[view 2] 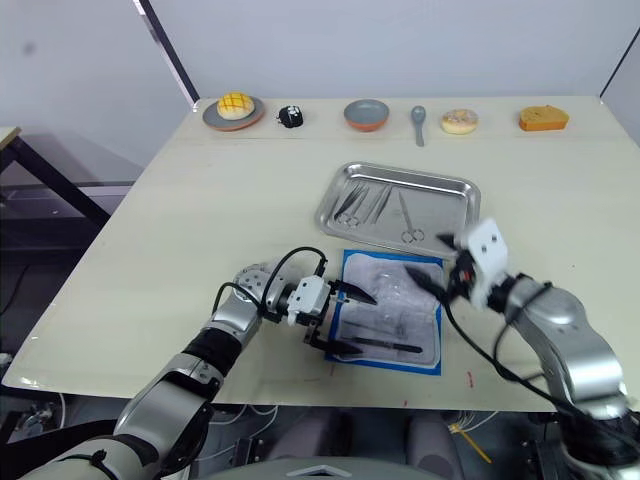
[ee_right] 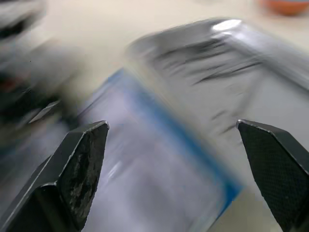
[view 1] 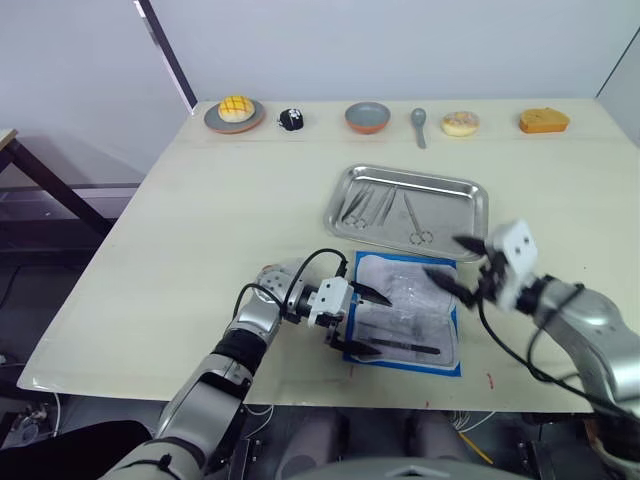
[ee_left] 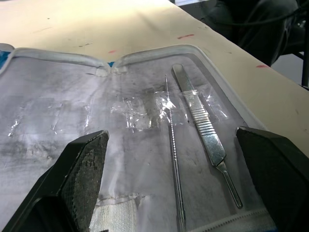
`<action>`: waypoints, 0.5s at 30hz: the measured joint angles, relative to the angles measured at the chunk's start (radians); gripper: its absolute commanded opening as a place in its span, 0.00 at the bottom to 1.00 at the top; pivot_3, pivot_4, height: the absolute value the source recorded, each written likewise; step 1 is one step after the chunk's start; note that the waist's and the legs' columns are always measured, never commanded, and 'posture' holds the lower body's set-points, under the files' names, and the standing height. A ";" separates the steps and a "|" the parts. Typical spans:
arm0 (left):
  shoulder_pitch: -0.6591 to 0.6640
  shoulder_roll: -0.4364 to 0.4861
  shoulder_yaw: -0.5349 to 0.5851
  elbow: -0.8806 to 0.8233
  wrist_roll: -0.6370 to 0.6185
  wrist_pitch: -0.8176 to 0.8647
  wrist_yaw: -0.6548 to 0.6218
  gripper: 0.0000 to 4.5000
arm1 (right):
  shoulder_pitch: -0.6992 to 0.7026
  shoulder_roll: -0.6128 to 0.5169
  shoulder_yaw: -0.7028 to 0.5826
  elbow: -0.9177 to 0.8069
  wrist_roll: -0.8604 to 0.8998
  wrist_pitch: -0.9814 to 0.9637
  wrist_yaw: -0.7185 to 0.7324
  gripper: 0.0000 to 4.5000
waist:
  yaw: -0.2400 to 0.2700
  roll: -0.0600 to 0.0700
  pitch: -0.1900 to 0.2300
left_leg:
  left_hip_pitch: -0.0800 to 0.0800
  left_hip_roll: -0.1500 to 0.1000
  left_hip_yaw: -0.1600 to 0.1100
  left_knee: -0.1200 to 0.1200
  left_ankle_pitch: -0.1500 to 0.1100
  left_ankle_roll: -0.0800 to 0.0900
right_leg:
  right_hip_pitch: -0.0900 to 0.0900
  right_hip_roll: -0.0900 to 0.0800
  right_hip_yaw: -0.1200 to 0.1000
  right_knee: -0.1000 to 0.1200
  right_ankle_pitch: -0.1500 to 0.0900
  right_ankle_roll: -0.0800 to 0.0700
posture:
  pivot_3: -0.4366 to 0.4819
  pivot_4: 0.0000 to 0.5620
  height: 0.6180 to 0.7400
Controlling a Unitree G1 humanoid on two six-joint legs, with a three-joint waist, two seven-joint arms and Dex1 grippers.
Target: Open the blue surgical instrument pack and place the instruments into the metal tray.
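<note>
On the counter (view 1: 200, 220) we see the metal tray (view 1: 340, 205), shiny, raised-rimmed, holding several ring-handled instruments (view 1: 417, 222). Just in front lies the blue surgical instrument pack (view 1: 452, 352), opened flat, its grey-white clear lining up, two slim tools (ee_left: 205, 133) still pocketed. Left gripper (view 1: 362, 320) and right gripper (view 1: 456, 262): jaws apart, over the pack's edges.

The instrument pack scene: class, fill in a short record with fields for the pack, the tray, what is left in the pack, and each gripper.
Pack: blue surgical instrument pack lies open, lining up, near the table's front edge
Tray: metal tray behind the pack, several instruments inside
Left in pack: scalpel handle, thin probe
Left gripper: open, at the pack's left edge
Right gripper: open, empty, above the pack's right side
</note>
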 measured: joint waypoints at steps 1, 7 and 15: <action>-0.001 -0.001 0.000 0.006 0.000 0.000 0.000 1.00 | 0.024 -0.021 0.000 -0.003 0.023 -0.018 0.043 0.99 | 0.000 0.000 0.000 | 0.001 0.000 0.000 0.000 0.000 0.000 | 0.001 0.000 0.000 0.000 0.000 0.000 | 0.48 0.27 1.00; -0.002 -0.006 -0.002 0.008 0.000 -0.008 0.000 1.00 | 0.064 -0.116 0.052 0.030 -0.031 -0.155 0.160 0.99 | 0.004 -0.001 0.001 | 0.004 0.000 -0.001 -0.001 -0.001 0.001 | 0.004 0.000 -0.001 -0.003 0.000 0.000 | 0.48 0.27 1.00; -0.002 -0.007 -0.002 0.007 0.000 -0.008 0.000 1.00 | 0.031 -0.103 0.189 0.169 -0.169 -0.292 0.155 0.99 | 0.006 -0.001 0.001 | 0.003 0.000 -0.001 -0.001 -0.001 0.001 | 0.004 -0.001 -0.001 -0.003 0.000 0.000 | 0.48 0.27 1.00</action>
